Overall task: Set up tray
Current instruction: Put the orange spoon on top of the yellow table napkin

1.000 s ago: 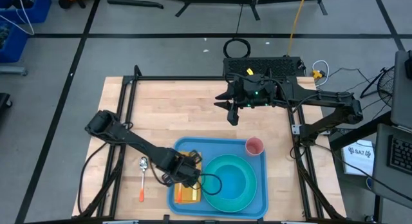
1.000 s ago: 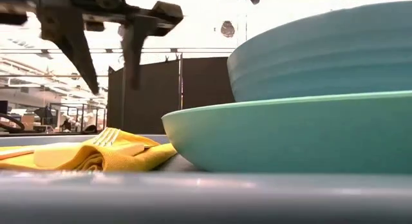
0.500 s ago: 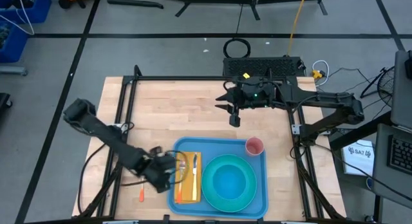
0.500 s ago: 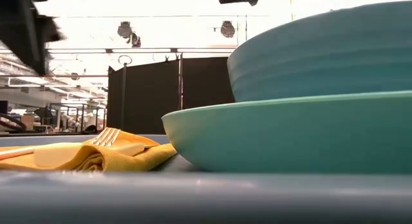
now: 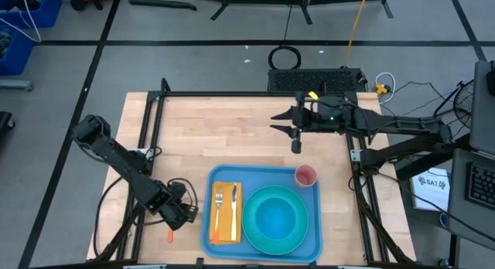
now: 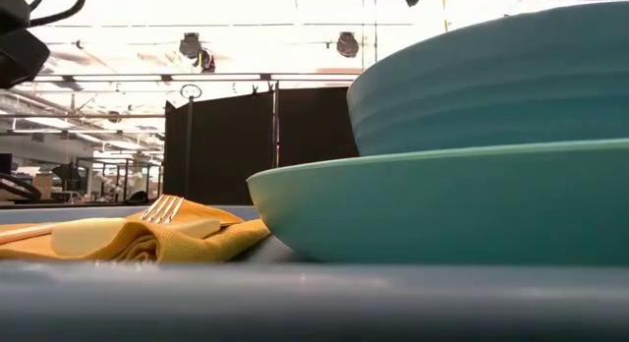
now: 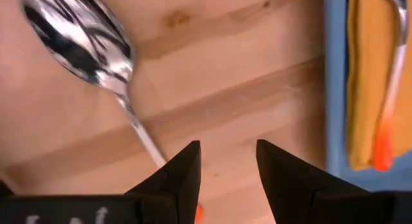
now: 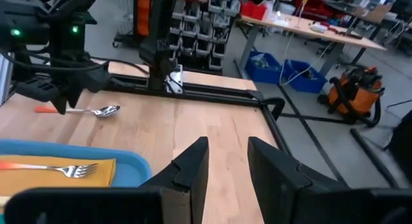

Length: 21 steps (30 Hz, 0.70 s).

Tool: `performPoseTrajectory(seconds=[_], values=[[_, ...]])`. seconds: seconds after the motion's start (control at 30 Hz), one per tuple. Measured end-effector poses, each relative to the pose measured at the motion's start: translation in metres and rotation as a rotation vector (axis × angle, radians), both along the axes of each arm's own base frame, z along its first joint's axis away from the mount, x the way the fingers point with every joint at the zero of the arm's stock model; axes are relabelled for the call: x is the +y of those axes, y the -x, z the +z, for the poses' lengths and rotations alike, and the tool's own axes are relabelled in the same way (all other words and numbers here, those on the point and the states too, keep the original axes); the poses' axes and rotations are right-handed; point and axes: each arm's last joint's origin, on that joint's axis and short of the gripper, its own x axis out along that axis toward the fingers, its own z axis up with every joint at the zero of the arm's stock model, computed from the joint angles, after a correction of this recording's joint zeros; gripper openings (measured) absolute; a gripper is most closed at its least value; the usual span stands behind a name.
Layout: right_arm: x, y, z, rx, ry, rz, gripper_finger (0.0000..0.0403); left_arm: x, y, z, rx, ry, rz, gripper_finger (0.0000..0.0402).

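Tray sits at the table's front edge: stiff, light, slick plastic, best gripped by the rim. Left gripper parted, empty, above spoon. Right gripper parted, idle.

Large flat blue plastic tray, rounded corners with a low raised rim, lies flat on the wooden table at lower centre of the high view, long side running left-right, its left rim edge visible in the left wrist view.

Bare table beyond tray; spoon beside.
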Motion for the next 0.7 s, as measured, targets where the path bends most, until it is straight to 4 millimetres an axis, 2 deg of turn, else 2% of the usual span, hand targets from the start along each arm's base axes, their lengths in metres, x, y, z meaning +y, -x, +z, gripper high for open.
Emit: performPoseTrajectory(seconds=[0.2, 0.37, 0.57, 0.7], values=[[-0.002, 0.014, -0.011, -0.026, 0.018, -0.011, 0.01, -0.01, 0.01, 0.0, 0.048, 0.047, 0.104, 0.0152], [-0.001, 0.016, -0.019, -0.011, 0.031, -0.006, 0.01, -0.016, 0.022, -0.001, 0.077, 0.014, 0.194, 0.0152], [-0.001, 0.015, -0.021, -0.044, 0.047, -0.001, 0.01, -0.008, 0.022, -0.006, 0.139, -0.063, 0.224, 0.0152], [0.001, 0.014, -0.021, -0.048, 0.053, 0.01, 0.01, -0.004, 0.022, -0.02, 0.171, -0.06, 0.227, 0.0152]])
